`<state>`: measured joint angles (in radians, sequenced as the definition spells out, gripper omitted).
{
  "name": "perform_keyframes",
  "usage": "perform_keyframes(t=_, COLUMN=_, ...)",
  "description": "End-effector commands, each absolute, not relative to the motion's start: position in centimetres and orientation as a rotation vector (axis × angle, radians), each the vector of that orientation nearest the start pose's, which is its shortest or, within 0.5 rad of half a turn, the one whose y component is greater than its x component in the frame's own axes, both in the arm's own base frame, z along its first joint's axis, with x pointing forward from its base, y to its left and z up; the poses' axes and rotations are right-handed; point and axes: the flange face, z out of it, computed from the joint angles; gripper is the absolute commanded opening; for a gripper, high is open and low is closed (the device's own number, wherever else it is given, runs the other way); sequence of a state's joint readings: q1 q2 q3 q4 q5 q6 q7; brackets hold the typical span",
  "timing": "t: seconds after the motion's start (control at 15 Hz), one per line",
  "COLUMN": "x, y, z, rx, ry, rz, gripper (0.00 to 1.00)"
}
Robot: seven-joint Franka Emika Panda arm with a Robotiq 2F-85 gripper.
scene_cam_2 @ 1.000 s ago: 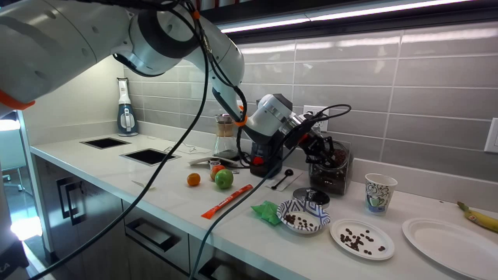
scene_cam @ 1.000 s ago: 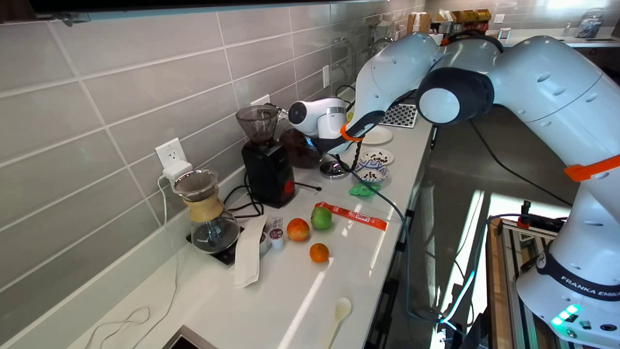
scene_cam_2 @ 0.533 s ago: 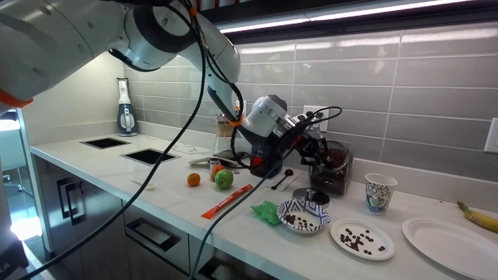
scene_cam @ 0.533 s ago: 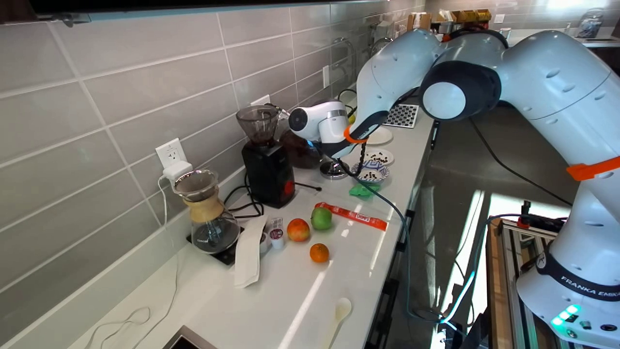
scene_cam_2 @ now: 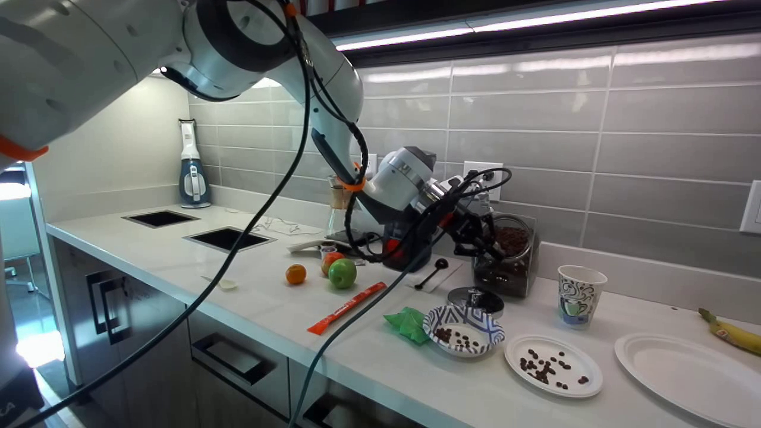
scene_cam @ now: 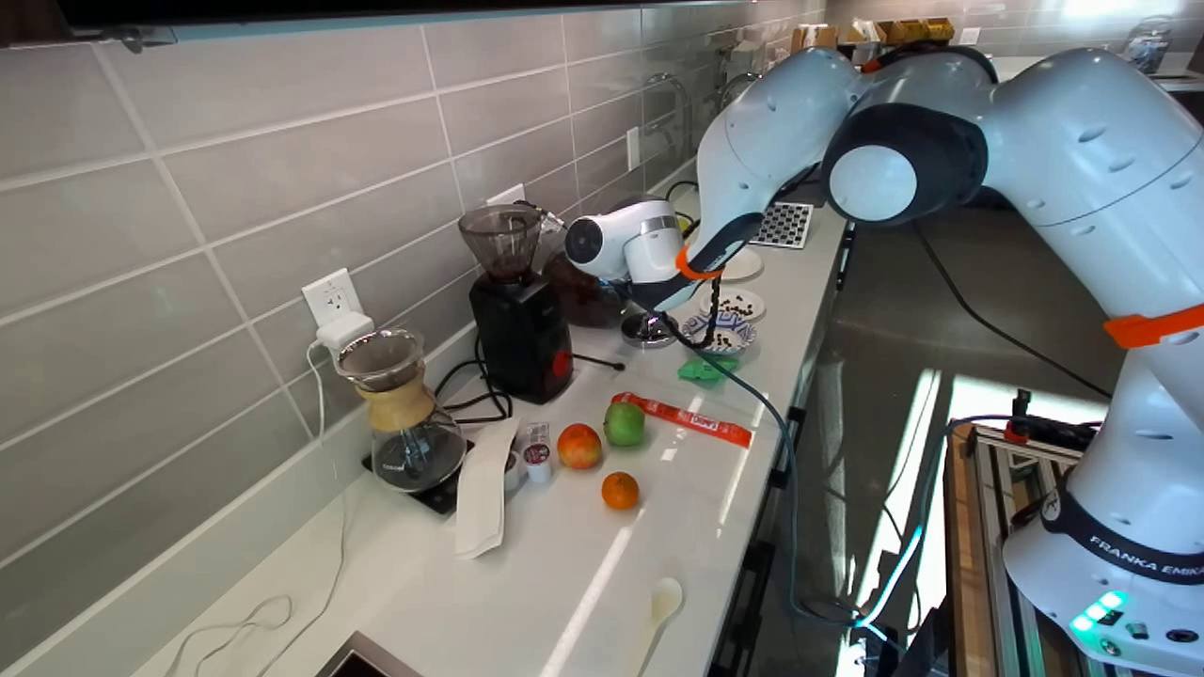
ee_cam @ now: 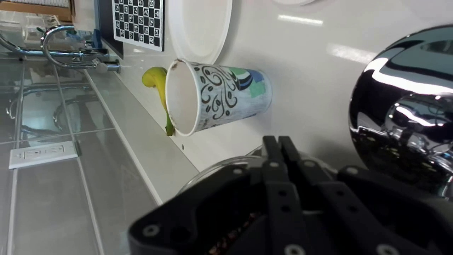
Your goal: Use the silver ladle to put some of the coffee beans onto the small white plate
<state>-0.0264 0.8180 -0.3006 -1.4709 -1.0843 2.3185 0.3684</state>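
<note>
My gripper [scene_cam_2: 494, 252] is at the mouth of a clear glass jar [scene_cam_2: 505, 278] of dark coffee beans [scene_cam_2: 513, 239]. In the wrist view its black fingers [ee_cam: 278, 140] lie almost together, with only a narrow gap at the tips. No thing shows clearly between them. The silver ladle cannot be made out in any view. Whether the fingers hold it is hidden. The jar rim [ee_cam: 221, 166] passes behind the fingers. The small white plate [scene_cam_2: 548, 339] lies on the counter in front of the jar, with scattered beans on it.
A blue-patterned bowl [scene_cam_2: 464, 351] holding beans and a shiny round lid [scene_cam_2: 475, 299] stand before the jar. A paper cup [scene_cam_2: 579, 300], large white plate [scene_cam_2: 689, 380] and banana [scene_cam_2: 737, 336] lie beyond it. A black grinder [scene_cam: 522, 338] stands beside the jar. A cable hangs from the arm.
In the exterior views my gripper and wrist have shifted back from the jar mouth, so more beans show there. The arm's upper links moved slightly. The counter objects have not moved.
</note>
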Motion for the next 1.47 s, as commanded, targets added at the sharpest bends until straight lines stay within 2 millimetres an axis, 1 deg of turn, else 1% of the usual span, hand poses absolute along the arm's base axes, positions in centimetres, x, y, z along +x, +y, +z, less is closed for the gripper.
perform_keyframes(t=0.0, x=68.4, y=-20.2, z=22.3, rx=2.116, ry=0.187, rz=0.062, gripper=0.01)
perform_keyframes(t=0.2, x=68.2, y=-19.9, z=22.6, rx=2.076, ry=0.184, rz=0.112, gripper=0.01)
perform_keyframes(t=0.4, x=68.1, y=-19.5, z=23.5, rx=2.018, ry=0.199, rz=0.162, gripper=0.01)
perform_keyframes(t=0.73, x=67.1, y=-19.0, z=24.5, rx=1.97, ry=0.244, rz=0.14, gripper=0.01)
perform_keyframes(t=1.0, x=65.6, y=-18.9, z=24.8, rx=1.937, ry=0.235, rz=0.077, gripper=0.01)
perform_keyframes(t=1.2, x=63.8, y=-18.8, z=24.5, rx=1.926, ry=0.193, rz=0.0, gripper=0.01)
perform_keyframes(t=1.4, x=61.9, y=-18.4, z=24.2, rx=1.922, ry=0.144, rz=-0.033, gripper=0.01)
